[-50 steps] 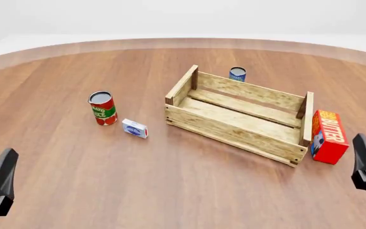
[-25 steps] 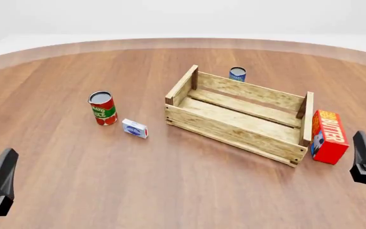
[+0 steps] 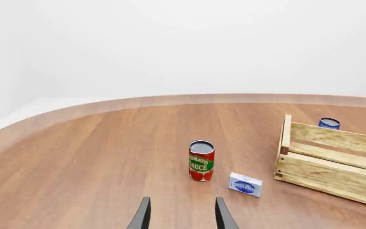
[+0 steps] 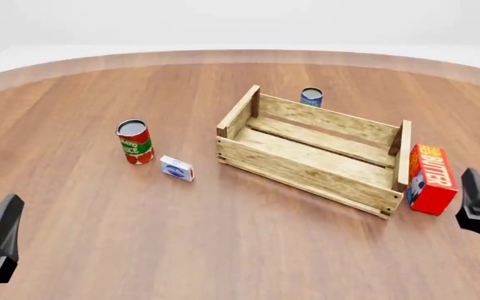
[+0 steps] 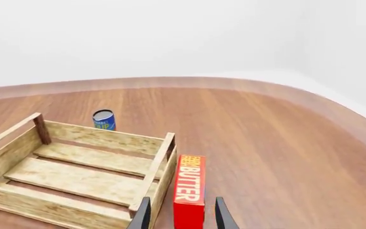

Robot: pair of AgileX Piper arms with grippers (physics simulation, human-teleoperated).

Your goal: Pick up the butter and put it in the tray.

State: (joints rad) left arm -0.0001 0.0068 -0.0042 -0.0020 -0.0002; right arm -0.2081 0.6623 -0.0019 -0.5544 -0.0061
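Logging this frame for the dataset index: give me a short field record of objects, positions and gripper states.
butter: lying on the table, outside the tray, beside its right end
tray: mid-table, nothing inside
red-green can: upright, left of tray
small blue-white box: between can and tray
blue can: behind tray
left gripper: open, holding nothing
right gripper: open, holding nothing, butter just ahead of its fingers
task status: butter not yet grasped

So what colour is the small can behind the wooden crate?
Blue small can, clearest in the right wrist view.
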